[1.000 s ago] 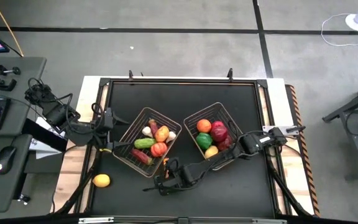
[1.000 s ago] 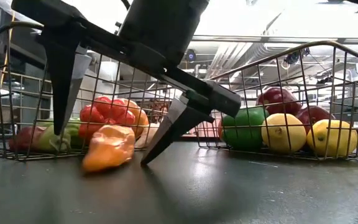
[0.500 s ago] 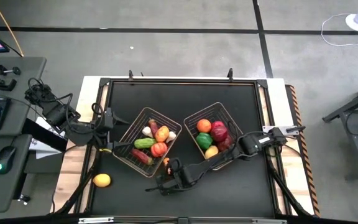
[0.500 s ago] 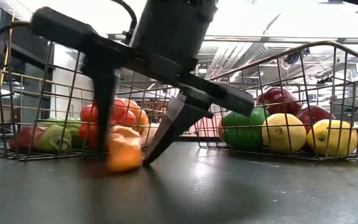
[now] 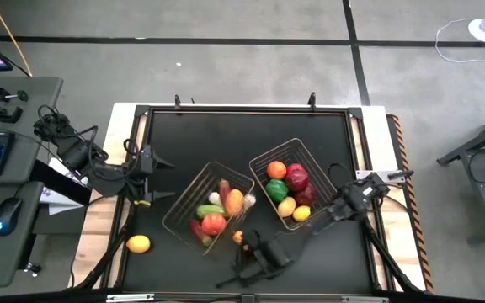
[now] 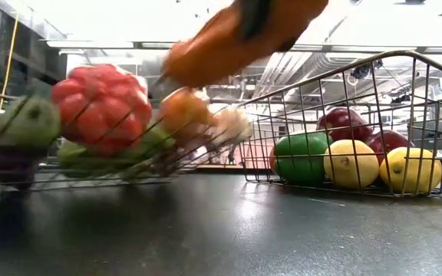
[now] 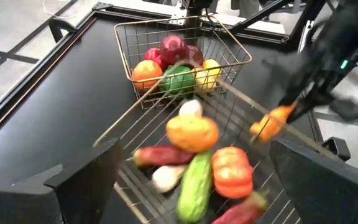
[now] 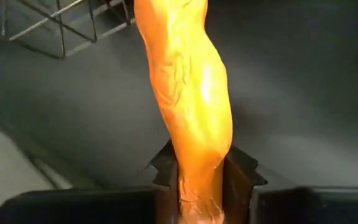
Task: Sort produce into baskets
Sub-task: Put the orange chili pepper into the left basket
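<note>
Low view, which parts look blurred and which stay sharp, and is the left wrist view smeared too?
Low view: the left basket and its produce are motion-smeared, as is the orange pepper up top; the right basket with its fruit is crisp. Left wrist view: the near basket and the pepper streak, the far basket is sharper.
</note>
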